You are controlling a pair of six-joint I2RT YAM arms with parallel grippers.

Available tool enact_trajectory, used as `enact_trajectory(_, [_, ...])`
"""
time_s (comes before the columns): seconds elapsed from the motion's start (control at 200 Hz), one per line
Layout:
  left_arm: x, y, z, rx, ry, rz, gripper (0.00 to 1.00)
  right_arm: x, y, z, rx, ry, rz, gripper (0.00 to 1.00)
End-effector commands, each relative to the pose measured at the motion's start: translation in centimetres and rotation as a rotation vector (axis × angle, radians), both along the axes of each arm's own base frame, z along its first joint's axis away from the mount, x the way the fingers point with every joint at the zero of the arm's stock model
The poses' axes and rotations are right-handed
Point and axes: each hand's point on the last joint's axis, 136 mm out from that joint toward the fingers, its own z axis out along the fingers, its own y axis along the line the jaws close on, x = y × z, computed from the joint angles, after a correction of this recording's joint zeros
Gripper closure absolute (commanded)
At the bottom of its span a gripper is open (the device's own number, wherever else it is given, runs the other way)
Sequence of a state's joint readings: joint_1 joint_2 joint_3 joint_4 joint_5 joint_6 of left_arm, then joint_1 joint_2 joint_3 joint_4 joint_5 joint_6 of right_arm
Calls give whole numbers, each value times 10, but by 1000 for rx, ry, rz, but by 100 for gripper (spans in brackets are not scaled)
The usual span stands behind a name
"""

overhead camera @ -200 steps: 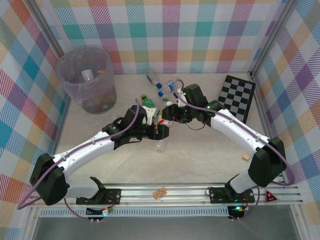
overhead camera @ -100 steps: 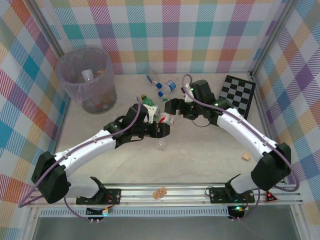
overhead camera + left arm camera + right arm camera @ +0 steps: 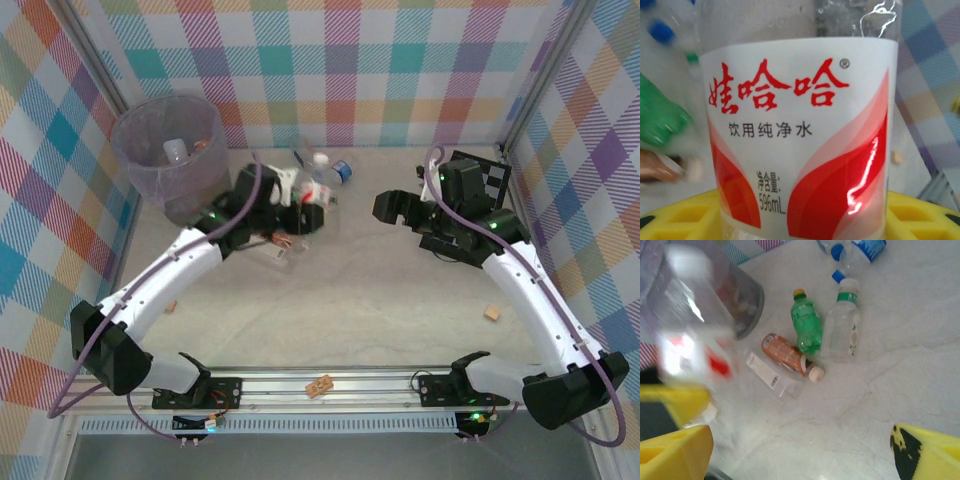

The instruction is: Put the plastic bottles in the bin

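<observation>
My left gripper (image 3: 305, 205) is shut on a clear bottle with a red-and-white label (image 3: 318, 190), held above the table just right of the bin (image 3: 130, 150). That label (image 3: 800, 125) fills the left wrist view between the yellow fingers (image 3: 675, 220). The grey translucent bin holds a few bottles (image 3: 177, 152). My right gripper (image 3: 392, 208) stands open and empty to the right. To its left lie a green bottle (image 3: 806, 325), a clear bottle (image 3: 842, 332), an amber bottle (image 3: 787, 355), a barcode-labelled clear bottle (image 3: 772, 377) and blue-capped bottles (image 3: 840, 250).
The checkerboard (image 3: 490, 180) leans at the back right, partly behind my right arm. A tan wooden block (image 3: 491, 313) lies near the right wall and another small one (image 3: 170, 306) near the left arm. The checked walls close in three sides.
The left gripper carried the red-labelled bottle up and left from the table's middle toward the bin. The right gripper drew back to the right, away from that bottle.
</observation>
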State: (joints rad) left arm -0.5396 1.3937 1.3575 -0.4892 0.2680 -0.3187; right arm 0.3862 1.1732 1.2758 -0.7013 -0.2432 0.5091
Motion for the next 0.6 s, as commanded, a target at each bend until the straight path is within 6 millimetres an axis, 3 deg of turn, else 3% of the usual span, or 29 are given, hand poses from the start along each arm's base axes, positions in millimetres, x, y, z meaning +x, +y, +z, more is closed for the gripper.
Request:
enact_trajectory(0.0, [33,46,39,45,-92,92,46,-19,4,-29,-24,70,87,9])
enact_trajectory(0.205, [94,123,97,38,-233,257,50,-34,5,-44,-14,107,120,9])
enact_trajectory(0.325, [124,165,116,1,-261,363,54,-40,3,-51,-26,124,137,9])
enact_trajectory(0.495, [168,243,135,-102,-332,573,75,-47,0,-55,-43,126,143,9])
enact_trajectory(0.595, [186,280,146,-187,-414,648,76,-50,-2,-59,-49,132,145,9])
